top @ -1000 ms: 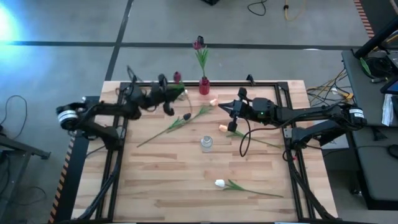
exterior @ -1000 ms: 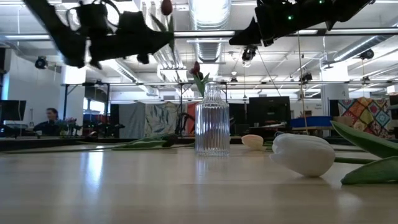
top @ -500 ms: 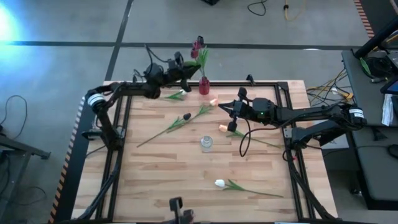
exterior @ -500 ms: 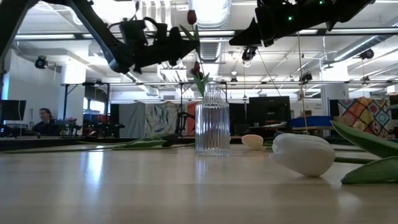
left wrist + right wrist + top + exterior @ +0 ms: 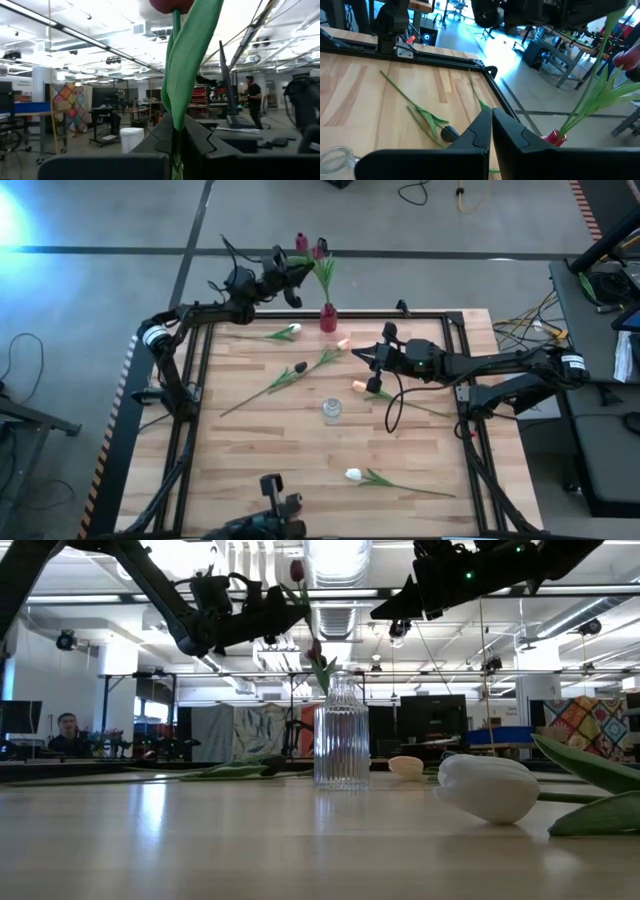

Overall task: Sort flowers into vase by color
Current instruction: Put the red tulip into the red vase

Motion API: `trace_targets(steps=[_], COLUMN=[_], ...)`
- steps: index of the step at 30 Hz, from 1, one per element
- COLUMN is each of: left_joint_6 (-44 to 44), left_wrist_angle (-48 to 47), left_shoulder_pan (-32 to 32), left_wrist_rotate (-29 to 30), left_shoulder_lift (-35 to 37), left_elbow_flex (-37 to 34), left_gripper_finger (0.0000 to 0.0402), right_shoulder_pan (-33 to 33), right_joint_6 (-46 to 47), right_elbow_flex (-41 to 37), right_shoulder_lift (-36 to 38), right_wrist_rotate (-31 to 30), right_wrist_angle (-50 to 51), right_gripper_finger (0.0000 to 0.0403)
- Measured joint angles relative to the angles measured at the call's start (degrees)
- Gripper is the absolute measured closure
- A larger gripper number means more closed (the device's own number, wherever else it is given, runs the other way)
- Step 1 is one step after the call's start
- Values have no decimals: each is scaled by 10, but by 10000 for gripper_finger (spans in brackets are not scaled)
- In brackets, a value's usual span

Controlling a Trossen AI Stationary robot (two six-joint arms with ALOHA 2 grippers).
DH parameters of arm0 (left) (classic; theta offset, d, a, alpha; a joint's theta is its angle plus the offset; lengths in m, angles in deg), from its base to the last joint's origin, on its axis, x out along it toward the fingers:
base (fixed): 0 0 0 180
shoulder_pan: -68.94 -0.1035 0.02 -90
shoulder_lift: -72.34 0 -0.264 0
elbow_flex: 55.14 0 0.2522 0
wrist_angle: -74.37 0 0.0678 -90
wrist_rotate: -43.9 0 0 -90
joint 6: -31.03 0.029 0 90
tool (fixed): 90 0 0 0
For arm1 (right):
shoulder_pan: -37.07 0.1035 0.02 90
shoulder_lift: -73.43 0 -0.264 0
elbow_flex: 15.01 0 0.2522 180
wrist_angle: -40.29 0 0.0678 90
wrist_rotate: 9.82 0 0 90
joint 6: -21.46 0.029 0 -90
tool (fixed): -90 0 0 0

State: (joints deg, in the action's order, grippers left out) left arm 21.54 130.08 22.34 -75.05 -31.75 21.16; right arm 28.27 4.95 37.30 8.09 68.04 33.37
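Note:
My left gripper (image 5: 292,280) hangs past the table's far edge, shut on a dark red tulip (image 5: 302,243), next to the red vase (image 5: 328,318). The vase stands at the far edge with two tulips in it. A clear glass vase (image 5: 331,411) stands mid-table. Flat on the wood lie a white tulip (image 5: 293,330), a dark one (image 5: 300,367), two peach ones (image 5: 343,344) (image 5: 358,385) and another white one (image 5: 353,475). My right gripper (image 5: 362,356) is shut on nothing, above the table's right half. My left gripper pinches the tulip's stem and long leaf (image 5: 176,120) between its two fingers, well below the head (image 5: 172,5). The fingers slant upward from the table's left, across the stem. The tulip stands about upright above them, lifted clear of table and vase.
A black frame (image 5: 440,315) runs along the table's edges. A dark device (image 5: 272,488) shows at the near edge. People sit and stand in the room behind the table (image 5: 65,730). Bare wood lies at the near left (image 5: 230,470).
My left gripper has swung from above the table's far left part toward the far edge and the red vase, rising a little, still shut on the red tulip. The tulip has stayed upright, and its head now stands beside the heads in the vase.

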Motion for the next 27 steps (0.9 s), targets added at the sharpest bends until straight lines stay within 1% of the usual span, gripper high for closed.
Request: trace_targets(steps=[5, 10, 17, 20, 23, 27], left_joint_6=[0, 14, 8, -4, -7, -6], left_wrist_angle=[7, -15, -15, -15, -14, -28], left_shoulder_pan=[-11, -10, -7, -4, -2, -1], left_wrist_rotate=[-1, -1, -2, -13, -21, -36], left_shoulder_lift=[0, -1, -30, -43, -56, -68], left_elbow_flex=[0, 2, 2, 10, 16, 20], left_gripper_finger=[401, 401, 401, 400, 387, 360], right_shoulder_pan=[0, 0, 0, 0, 0, 0], right_joint_6=[0, 0, 0, 0, 0, 2], right_elbow_flex=[-2, -2, -2, -2, -1, -1], right_shoulder_lift=[0, 0, 0, 0, 0, 0], right_wrist_rotate=[0, 0, 0, 0, 0, 0], right_wrist_angle=[-12, -16, -19, -22, -24, -24], right_gripper_finger=[394, 394, 394, 394, 394, 394])
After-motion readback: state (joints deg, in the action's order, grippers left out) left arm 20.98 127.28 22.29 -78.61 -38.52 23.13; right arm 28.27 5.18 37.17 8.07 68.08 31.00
